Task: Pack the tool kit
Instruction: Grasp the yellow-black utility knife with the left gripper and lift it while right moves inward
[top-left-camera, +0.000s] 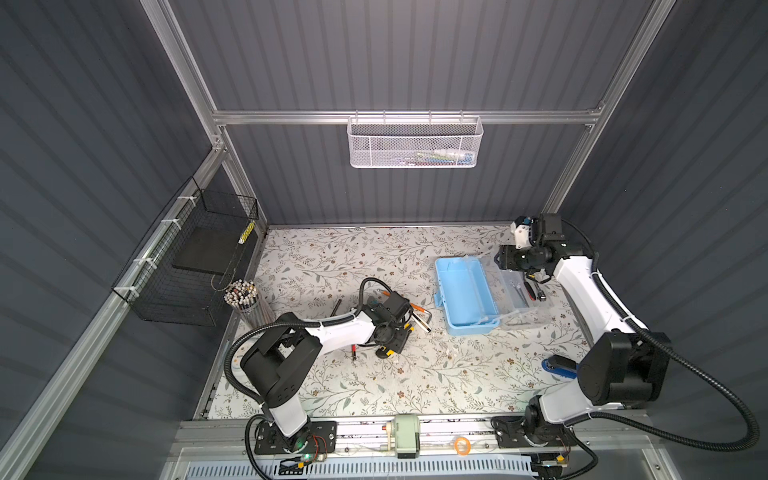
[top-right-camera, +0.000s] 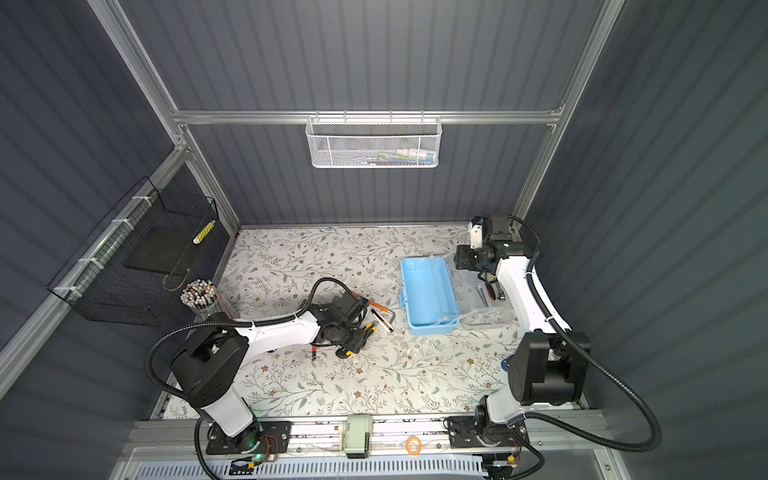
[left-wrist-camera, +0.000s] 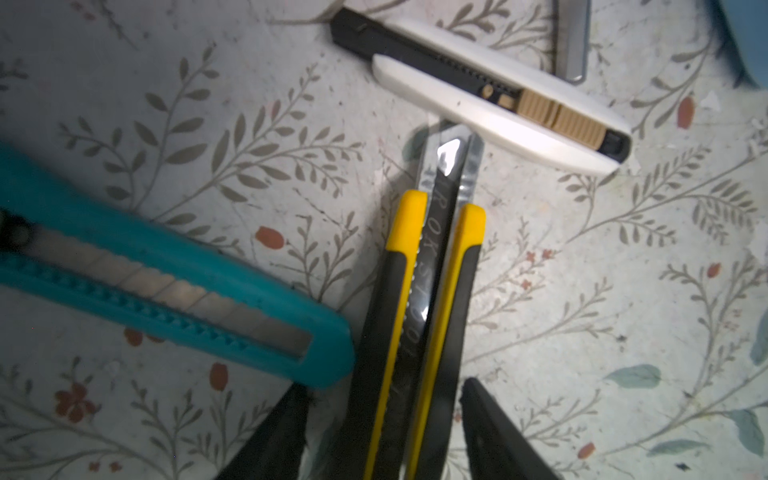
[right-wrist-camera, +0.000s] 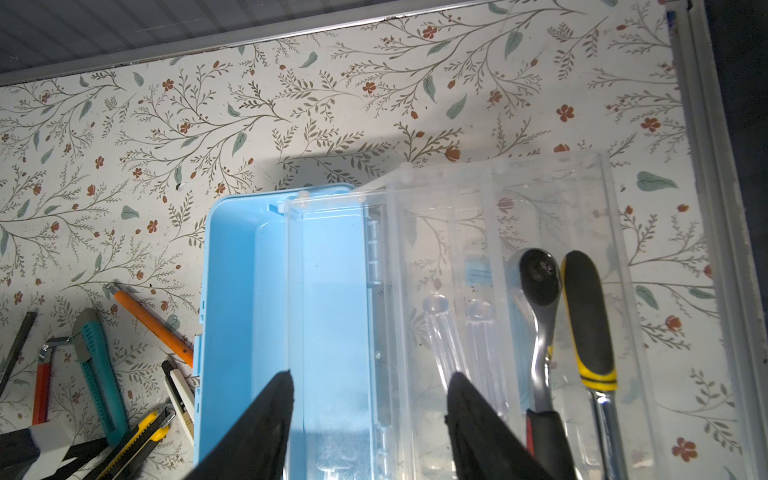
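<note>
Yellow-black knife lies between left gripper jaws, seemingly ungripped.

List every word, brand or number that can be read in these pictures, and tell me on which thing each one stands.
"ROKSTOO": along the middle strip of the yellow-black knife; the letters at both ends are too blurred to read.
No text shows on the blue box, the ratchet or the white knife.
Things inside the white basket: too small to read.
</note>
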